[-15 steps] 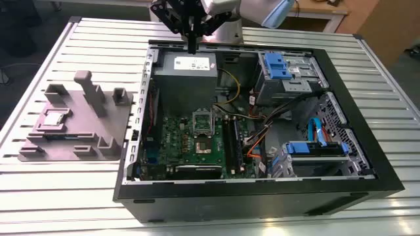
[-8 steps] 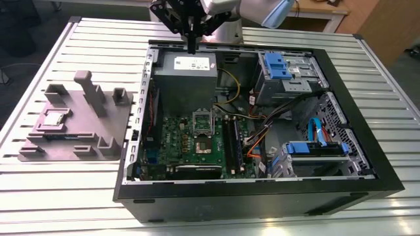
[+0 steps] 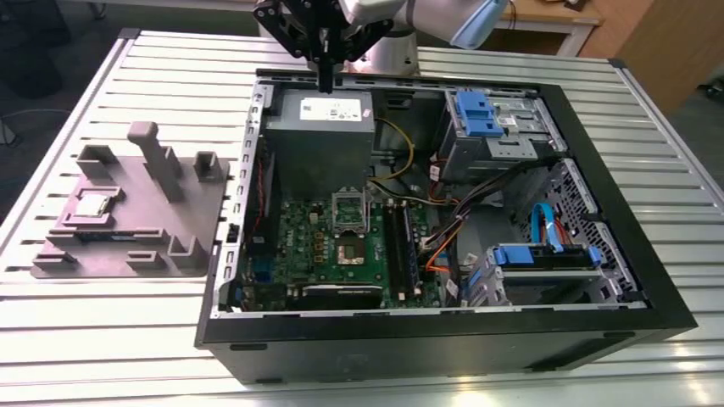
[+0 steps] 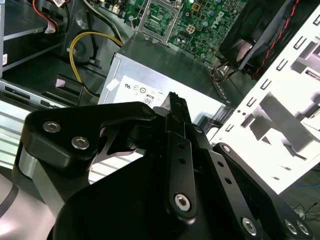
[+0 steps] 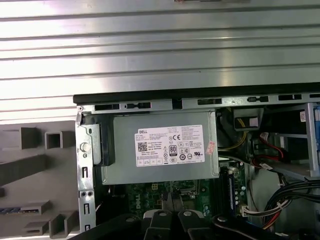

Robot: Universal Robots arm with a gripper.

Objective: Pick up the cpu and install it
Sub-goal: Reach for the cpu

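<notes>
Exterior view: slatted metal table, cpu on grey holder

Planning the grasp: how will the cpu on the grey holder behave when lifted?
The cpu looks thin, flat and square, so probably stiff and light. Its smooth metal top may be slippery. It sits nested in the grey holder, so a sideways push likely won't slide it.

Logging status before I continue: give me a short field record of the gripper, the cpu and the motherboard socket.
gripper: shut, holding nothing, above the power supply
cpu: lying on the grey fixture, at the exterior view's left, outside the computer case
socket: on the motherboard, apart from the gripper; contents unclear
task stage: cpu not yet picked up
</notes>
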